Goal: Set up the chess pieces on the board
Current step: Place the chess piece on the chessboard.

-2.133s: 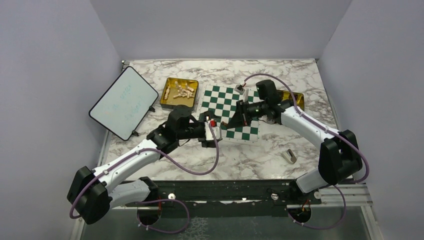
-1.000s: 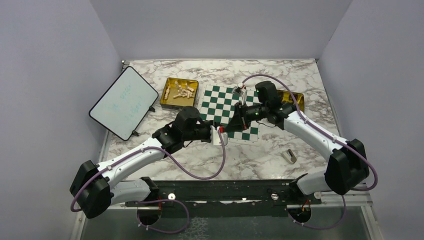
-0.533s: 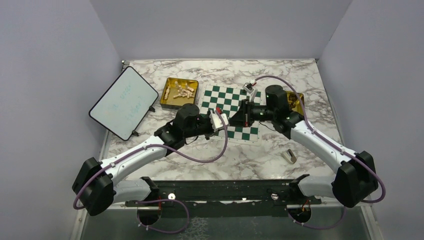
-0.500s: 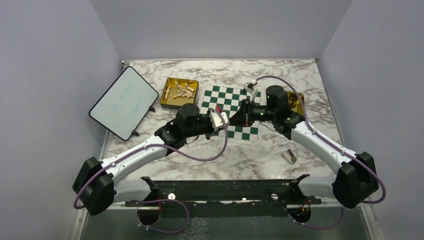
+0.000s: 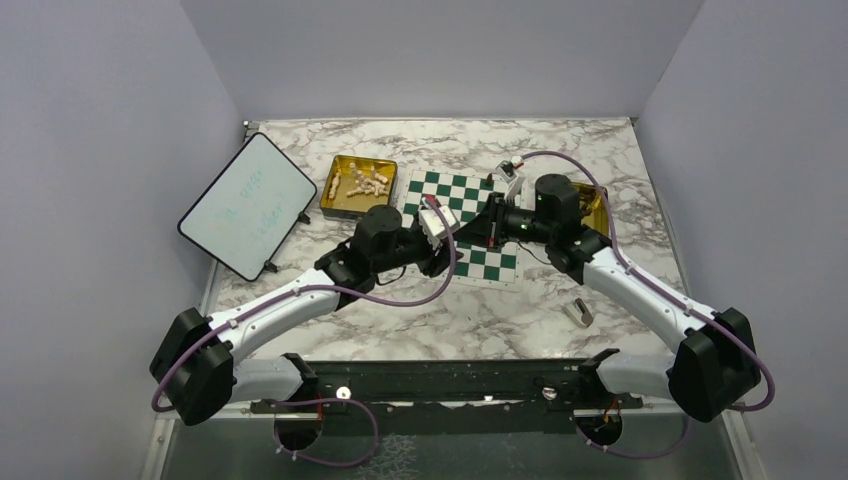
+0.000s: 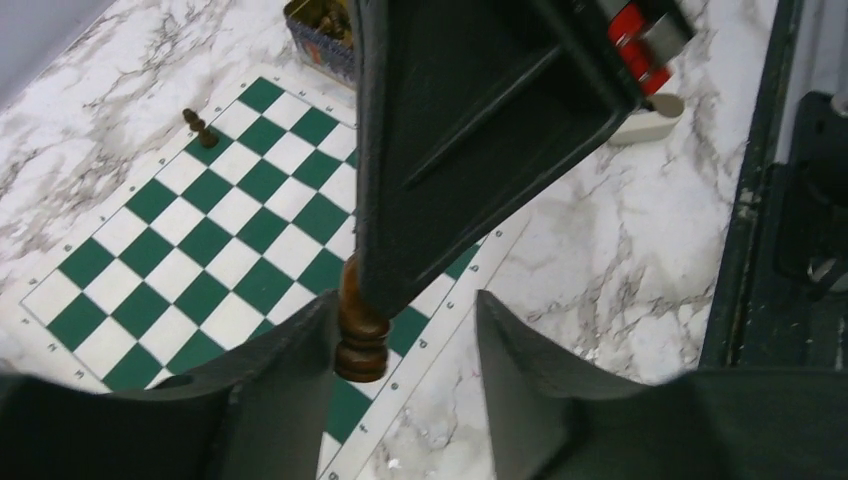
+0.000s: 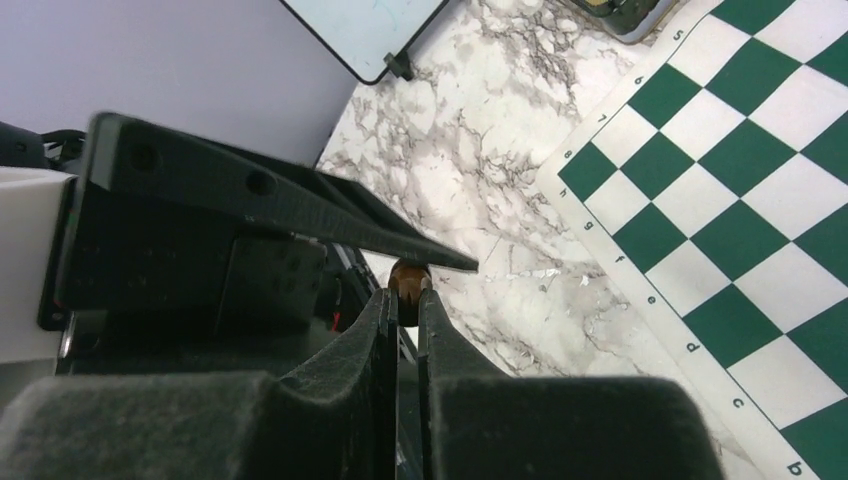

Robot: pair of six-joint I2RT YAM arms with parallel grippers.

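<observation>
The board (image 5: 462, 203) of green and white squares lies mid-table. My two grippers meet tip to tip above the board. My right gripper (image 7: 407, 292) (image 5: 476, 234) is shut on a dark brown chess piece (image 7: 408, 279) (image 6: 360, 340), pinching its upper part. The piece's base hangs between the jaws of my left gripper (image 6: 405, 303) (image 5: 452, 243), close against one finger (image 6: 290, 380). Those jaws are open, with a wide gap on the other side. One dark piece (image 6: 200, 125) stands at a far corner of the board. Cream pieces (image 5: 360, 183) lie in a gold tray (image 5: 340, 204).
A white tablet (image 5: 250, 203) leans at the left. A second gold tray (image 5: 597, 196) sits at the board's right edge, mostly behind my right arm. A small grey-beige block (image 5: 578, 312) lies on the marble at the near right.
Both grippers are still over the board, the right one a little higher. The left arm has reached farther forward.
</observation>
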